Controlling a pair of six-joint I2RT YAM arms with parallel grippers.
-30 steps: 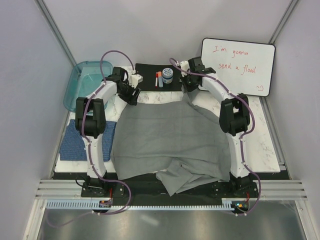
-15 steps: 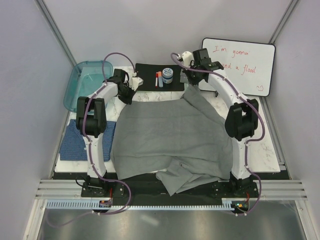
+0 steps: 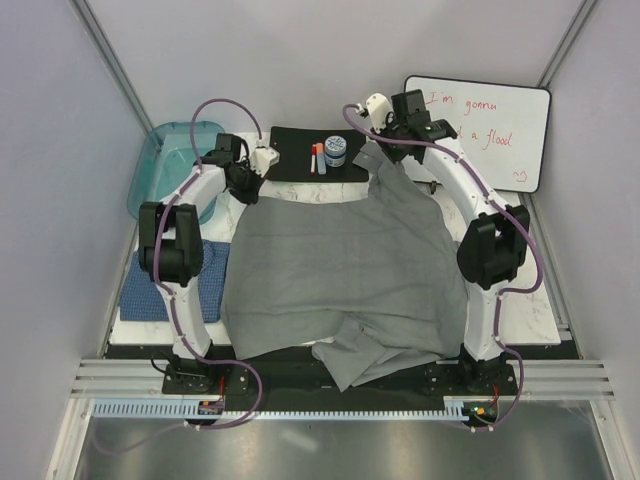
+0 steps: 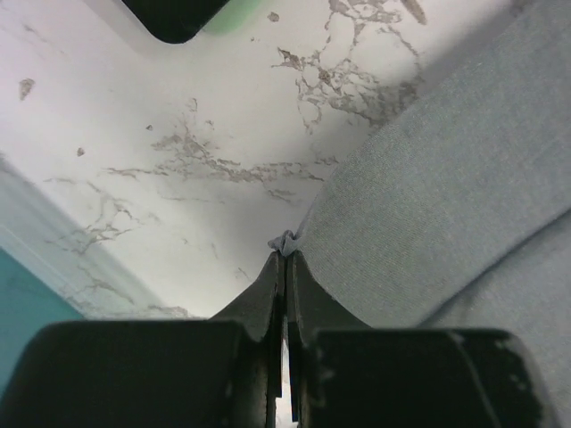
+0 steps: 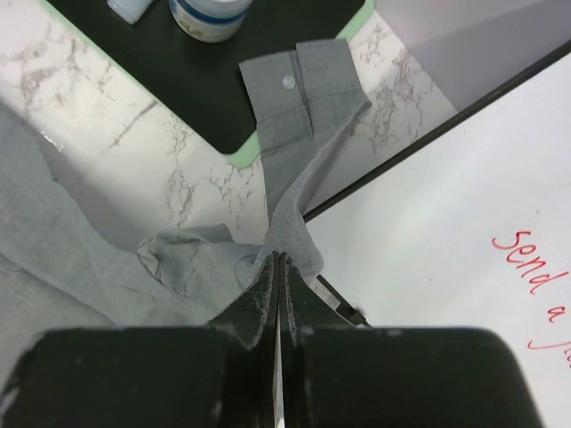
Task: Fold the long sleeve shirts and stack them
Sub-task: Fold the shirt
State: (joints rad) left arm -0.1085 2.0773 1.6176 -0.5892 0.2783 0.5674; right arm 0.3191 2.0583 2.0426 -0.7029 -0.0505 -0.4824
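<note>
The grey long sleeve shirt (image 3: 340,265) lies spread across the middle of the table, with a bunched part hanging over the near edge. My left gripper (image 3: 244,188) is shut on its far left corner, low over the marble; the left wrist view shows the cloth (image 4: 446,196) pinched at the tips of that gripper (image 4: 285,248). My right gripper (image 3: 384,152) is shut on the far right corner and holds it lifted. In the right wrist view a buttoned cuff (image 5: 303,89) hangs beyond that gripper (image 5: 279,256). The blue shirt (image 3: 150,288) lies folded at the table's left edge.
A teal tray (image 3: 165,165) stands at the far left. A black mat (image 3: 295,145) at the back holds a small jar (image 3: 336,151) and markers (image 3: 317,158). A whiteboard (image 3: 490,130) leans at the far right, close behind my right gripper.
My left gripper has shut on the grey shirt's far left corner. My right arm has lifted the far right corner up and toward the back.
</note>
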